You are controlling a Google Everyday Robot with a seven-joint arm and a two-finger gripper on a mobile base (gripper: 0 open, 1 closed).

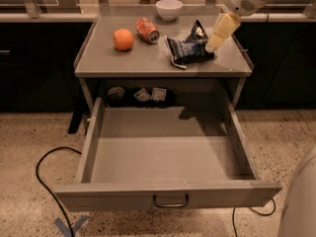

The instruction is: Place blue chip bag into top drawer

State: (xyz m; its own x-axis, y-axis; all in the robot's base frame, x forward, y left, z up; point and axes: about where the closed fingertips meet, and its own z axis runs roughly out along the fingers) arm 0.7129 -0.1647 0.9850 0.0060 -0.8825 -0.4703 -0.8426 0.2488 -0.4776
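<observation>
The blue chip bag (190,48) lies crumpled on the grey table top, right of centre, dark navy with white lettering. My gripper (218,35), cream-coloured, hangs down from the white arm at the upper right. Its tip appears at the bag's right edge, well above the table top; I cannot tell whether it touches the bag. The top drawer (168,194) stands pulled fully out below the table, wide and shallow. Its flat bottom is bare and a small dark handle (171,201) sits on its front.
An orange (123,39), a red soda can (147,30) and a white bowl (169,9) sit on the table top (123,60) left of and behind the bag. A black cable (44,181) loops on the floor at left. A white robot part (301,201) is at the lower right.
</observation>
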